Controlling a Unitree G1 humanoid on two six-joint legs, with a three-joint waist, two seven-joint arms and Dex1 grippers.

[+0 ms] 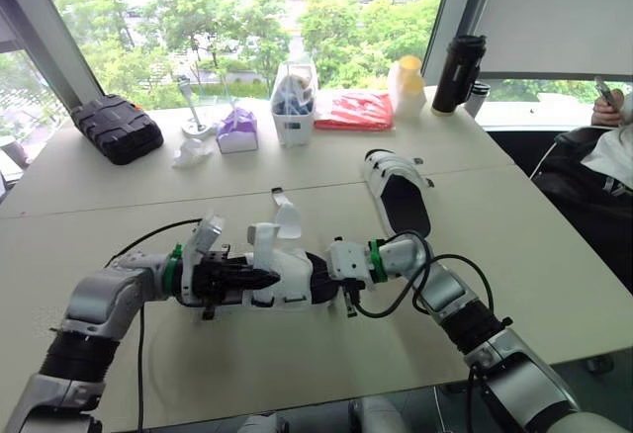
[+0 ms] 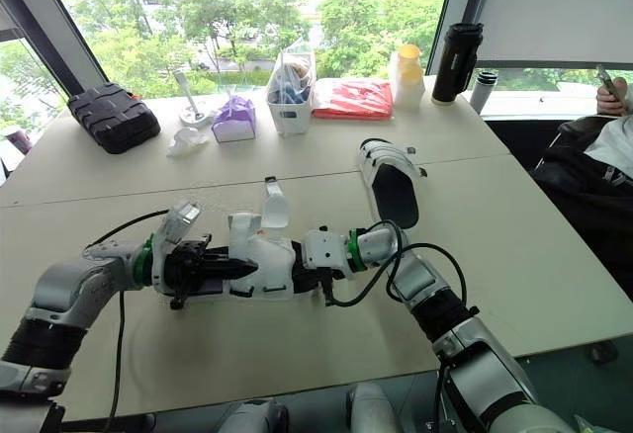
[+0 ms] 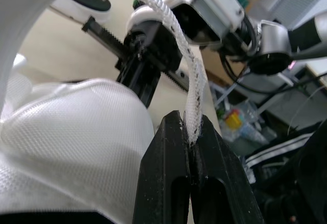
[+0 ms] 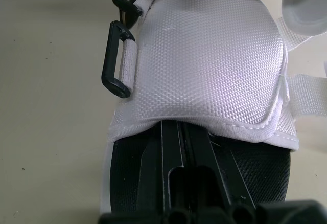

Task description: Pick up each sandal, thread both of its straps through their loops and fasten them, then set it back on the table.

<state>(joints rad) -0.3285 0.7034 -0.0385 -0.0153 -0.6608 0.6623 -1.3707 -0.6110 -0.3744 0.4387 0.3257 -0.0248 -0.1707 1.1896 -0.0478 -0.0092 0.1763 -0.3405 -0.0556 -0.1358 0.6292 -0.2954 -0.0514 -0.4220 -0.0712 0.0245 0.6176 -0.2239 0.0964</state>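
While left fingers (image 3: 168, 183) tight on its strap (image 3: 194, 93), right fingers (image 4: 171, 147) closed inside: white mesh sandal (image 4: 204, 55), black footbed (image 4: 260, 173).

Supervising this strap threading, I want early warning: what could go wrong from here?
The left tool pinches the strap only at its very fingertips, so the strap may slip out when pulled. The right tool lies shut inside the sandal, seemingly not clamping it, so the sandal may slide.

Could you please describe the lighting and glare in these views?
Left eye view: daylight through the window behind the table, soft shadows. Right wrist view: slight sheen on the sandal mesh, no glare. Left wrist view: left tool, shut on a strap, dark against brighter background.
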